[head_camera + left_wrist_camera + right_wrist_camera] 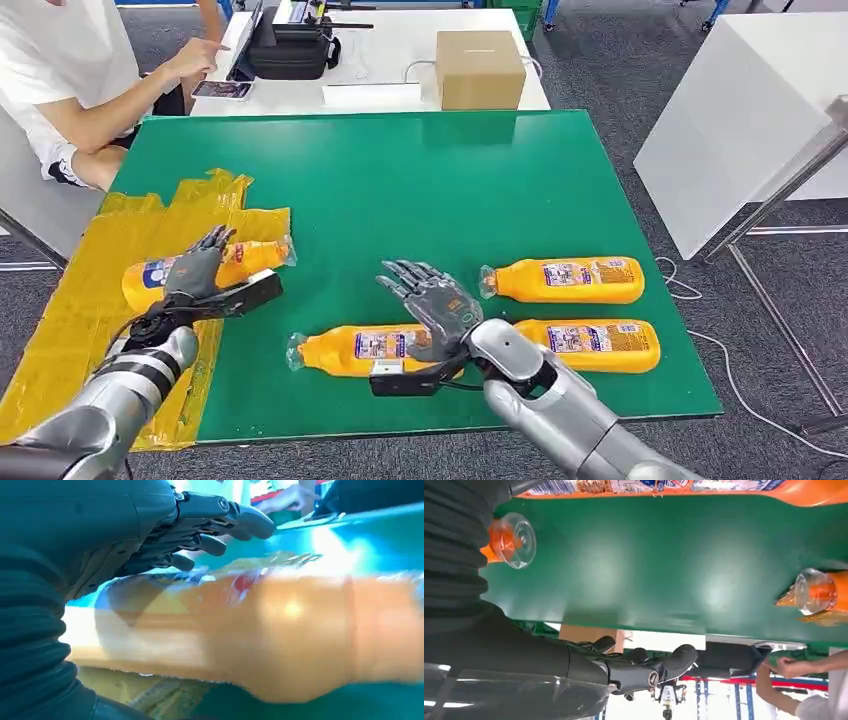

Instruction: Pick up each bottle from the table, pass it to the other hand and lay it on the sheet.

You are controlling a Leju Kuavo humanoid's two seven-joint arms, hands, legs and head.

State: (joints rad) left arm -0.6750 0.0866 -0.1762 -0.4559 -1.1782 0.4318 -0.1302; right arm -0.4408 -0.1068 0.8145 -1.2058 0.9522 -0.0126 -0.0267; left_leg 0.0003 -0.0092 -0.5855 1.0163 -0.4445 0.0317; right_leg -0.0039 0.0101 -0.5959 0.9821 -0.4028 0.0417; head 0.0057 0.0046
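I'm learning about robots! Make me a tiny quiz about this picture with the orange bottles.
1. How many orange bottles lie on the bare green table, not on the yellow sheet?
2. True or false: the right hand grips a bottle.
3. Which hand is at the bottle on the sheet: A) the left hand, B) the right hand?

Key
1. Three: the nearest bottle, the far right bottle and the near right bottle.
2. False. Its fingers are spread above the nearest bottle, holding nothing.
3. A.
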